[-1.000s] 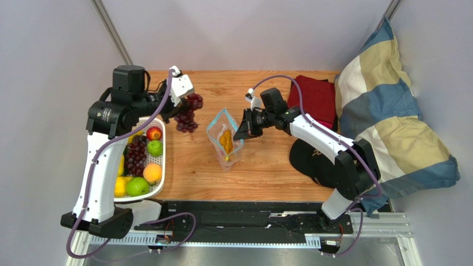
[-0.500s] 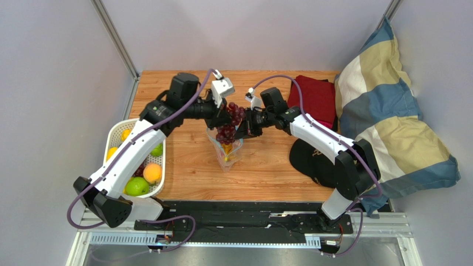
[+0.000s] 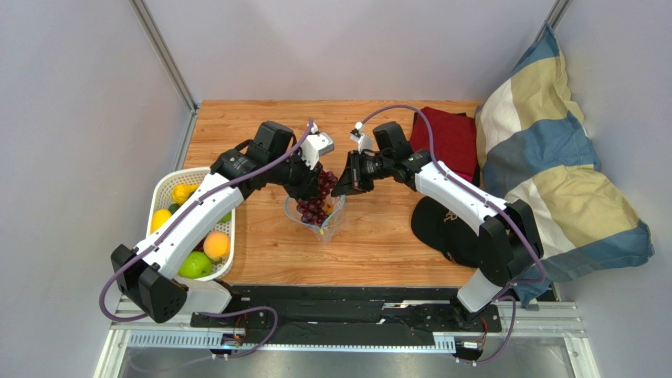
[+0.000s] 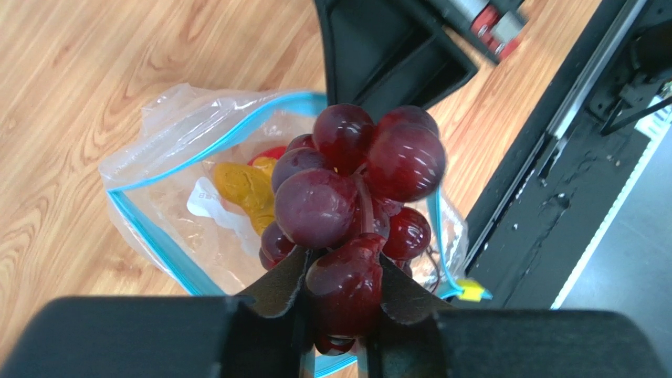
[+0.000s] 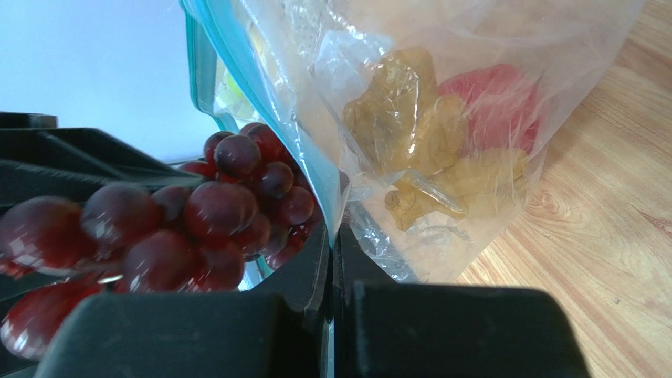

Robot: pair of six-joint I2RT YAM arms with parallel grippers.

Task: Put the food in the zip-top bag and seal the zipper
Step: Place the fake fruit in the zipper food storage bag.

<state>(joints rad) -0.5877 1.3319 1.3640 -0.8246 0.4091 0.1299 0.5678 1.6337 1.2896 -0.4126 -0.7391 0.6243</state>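
Note:
The clear zip-top bag (image 3: 331,224) stands open at mid table, its light blue zipper (image 4: 189,157) spread wide. Orange and yellow pieces (image 4: 244,189) and a red piece (image 5: 493,98) lie inside it. My left gripper (image 3: 314,183) is starting to open around a bunch of dark purple grapes (image 4: 359,197) in the bag's mouth; the grapes also show in the top view (image 3: 315,206). My right gripper (image 3: 344,187) is shut on the bag's rim (image 5: 327,201) and holds the mouth up. More fruit lies in the white basket (image 3: 162,197): a peach (image 3: 215,246), a green apple (image 3: 193,264), yellow pieces (image 3: 181,193).
A black cap (image 3: 446,228) lies right of the bag, a red cloth (image 3: 449,142) behind it, and a blue and cream pillow (image 3: 552,173) at the right edge. The black rail (image 3: 355,303) runs along the near edge.
My left gripper swung from above the basket to the bag with the grapes and has lowered them into its mouth. My right gripper has kept its hold on the rim.

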